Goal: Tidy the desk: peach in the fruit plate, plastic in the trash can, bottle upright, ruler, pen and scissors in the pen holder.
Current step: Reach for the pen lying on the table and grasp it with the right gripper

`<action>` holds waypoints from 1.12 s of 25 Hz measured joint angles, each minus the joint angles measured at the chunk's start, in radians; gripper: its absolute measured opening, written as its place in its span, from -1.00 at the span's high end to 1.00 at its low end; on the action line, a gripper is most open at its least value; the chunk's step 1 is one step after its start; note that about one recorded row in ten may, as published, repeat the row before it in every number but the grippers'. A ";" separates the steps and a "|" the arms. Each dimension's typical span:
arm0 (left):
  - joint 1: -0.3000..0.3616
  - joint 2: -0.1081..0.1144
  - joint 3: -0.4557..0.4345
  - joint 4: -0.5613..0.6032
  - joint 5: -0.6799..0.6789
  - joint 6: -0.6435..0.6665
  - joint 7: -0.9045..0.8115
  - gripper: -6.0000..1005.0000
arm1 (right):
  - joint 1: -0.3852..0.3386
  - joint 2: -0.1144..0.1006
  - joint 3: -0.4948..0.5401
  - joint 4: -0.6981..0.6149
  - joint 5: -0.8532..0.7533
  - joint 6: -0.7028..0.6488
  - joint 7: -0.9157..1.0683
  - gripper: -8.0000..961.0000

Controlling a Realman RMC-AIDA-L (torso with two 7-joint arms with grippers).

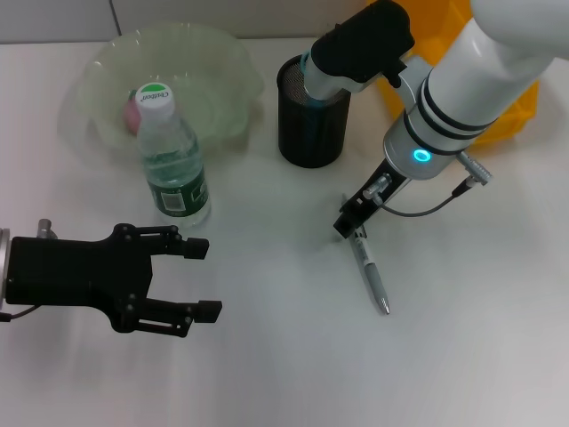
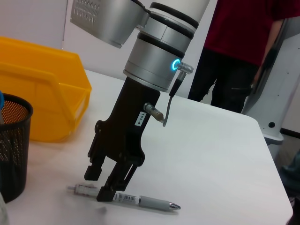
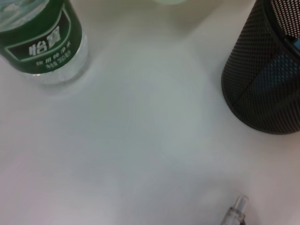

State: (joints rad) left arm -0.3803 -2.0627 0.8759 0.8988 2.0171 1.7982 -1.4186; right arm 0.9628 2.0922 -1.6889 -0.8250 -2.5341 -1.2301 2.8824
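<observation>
A grey pen [image 1: 372, 271] lies flat on the white table in front of the black mesh pen holder [image 1: 313, 111]. My right gripper [image 1: 351, 222] is down at the pen's back end. In the left wrist view its open fingers [image 2: 105, 180] stand on either side of the pen [image 2: 140, 201], which rests on the table. The water bottle [image 1: 173, 165] stands upright with its white cap on. A pinkish peach [image 1: 132, 111] lies in the translucent green fruit plate [image 1: 204, 62]. My left gripper [image 1: 200, 280] is open and empty at the front left. The ruler, scissors and plastic are not visible.
A yellow bin [image 1: 507, 107] stands at the back right, behind my right arm. Something blue sits inside the pen holder [image 3: 267, 79]. The bottle [image 3: 42, 42] and the pen's end [image 3: 236, 211] show in the right wrist view. A person in red [image 2: 243, 47] stands beyond the table's far edge.
</observation>
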 joint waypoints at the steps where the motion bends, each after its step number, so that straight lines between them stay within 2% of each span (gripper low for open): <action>1: 0.000 0.000 0.000 0.000 0.000 -0.001 0.000 -0.69 | 0.000 0.000 0.000 0.001 0.001 0.000 0.000 -0.08; 28: 0.004 -0.002 0.005 -0.001 0.000 -0.002 0.001 -0.69 | -0.001 0.000 -0.011 0.018 0.023 0.007 -0.002 0.24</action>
State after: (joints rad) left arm -0.3766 -2.0647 0.8805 0.8973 2.0171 1.7962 -1.4173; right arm 0.9622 2.0922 -1.6997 -0.8068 -2.5107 -1.2235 2.8801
